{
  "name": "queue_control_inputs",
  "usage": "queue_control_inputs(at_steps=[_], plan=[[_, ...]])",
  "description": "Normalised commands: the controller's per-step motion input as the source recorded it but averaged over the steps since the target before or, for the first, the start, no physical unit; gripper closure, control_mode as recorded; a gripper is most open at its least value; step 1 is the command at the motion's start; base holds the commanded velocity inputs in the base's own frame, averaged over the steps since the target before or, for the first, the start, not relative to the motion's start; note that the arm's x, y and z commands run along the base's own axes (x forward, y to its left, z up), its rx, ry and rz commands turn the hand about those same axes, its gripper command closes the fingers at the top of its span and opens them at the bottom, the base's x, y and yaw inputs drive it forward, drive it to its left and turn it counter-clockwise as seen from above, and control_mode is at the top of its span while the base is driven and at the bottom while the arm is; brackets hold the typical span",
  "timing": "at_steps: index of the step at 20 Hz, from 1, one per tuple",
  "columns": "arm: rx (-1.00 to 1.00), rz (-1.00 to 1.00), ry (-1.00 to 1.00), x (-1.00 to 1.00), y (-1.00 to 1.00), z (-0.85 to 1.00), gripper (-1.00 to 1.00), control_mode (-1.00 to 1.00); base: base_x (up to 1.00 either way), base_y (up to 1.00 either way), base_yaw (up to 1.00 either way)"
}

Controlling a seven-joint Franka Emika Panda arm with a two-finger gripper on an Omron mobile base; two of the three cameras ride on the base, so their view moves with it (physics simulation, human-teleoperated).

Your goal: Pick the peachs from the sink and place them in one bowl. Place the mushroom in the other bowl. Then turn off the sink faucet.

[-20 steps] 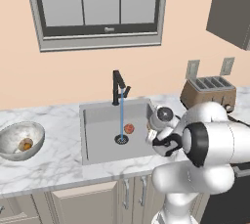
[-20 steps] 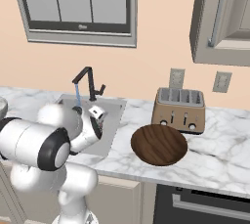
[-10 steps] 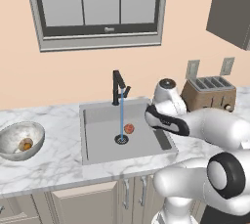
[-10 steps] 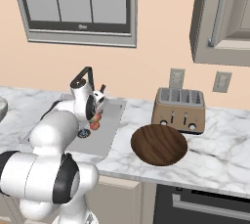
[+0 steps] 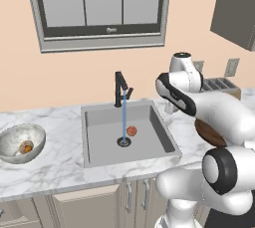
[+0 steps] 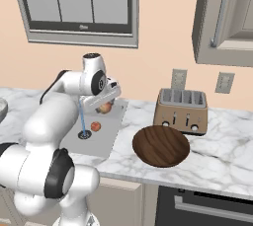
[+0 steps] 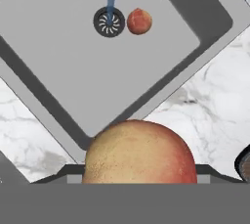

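1. Fingers clamped on a peach, held above the sink's right rim.
2. Second peach lies in the sink beside the drain; water runs from the black faucet.
3. White marble table: brown wooden bowl before a toaster; grey bowl far left holds the mushroom.
4. Window above, peach wall.

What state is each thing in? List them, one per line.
Faucet: running, water streaming to the drain.
Held peach: lifted clear of the sink, gripped by the fingers.
Second peach: lying in the sink beside the drain.
Mushroom: inside the speckled bowl.
Wooden bowl: empty, on the counter.
Toaster: slots empty.
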Motion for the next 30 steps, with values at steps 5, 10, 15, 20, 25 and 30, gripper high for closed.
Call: queue_control_inputs(at_steps=[5, 10, 15, 20, 25, 30], plan=[[0.00, -0.22, -0.17, -0.77, -0.78, -0.14, 1.00, -1.00, 0.00, 0.00, 0.00], [0.00, -0.20, -0.14, -0.45, -0.82, -0.17, 1.00, -1.00, 0.00, 0.00, 0.00], [0.02, -0.15, -0.01, 0.00, -0.77, -0.14, 1.00, -1.00, 0.00, 0.00, 0.00], [0.09, -0.09, 0.00, 0.03, -0.77, -0.25, 1.00, -1.00, 0.00, 0.00, 0.00], [0.09, -0.02, 0.00, 0.08, -0.58, -0.38, 1.00, -1.00, 0.00, 0.00, 0.00], [0.06, 0.00, 0.00, 0.17, -0.36, -0.54, 1.00, -1.00, 0.00, 0.00, 0.00]])
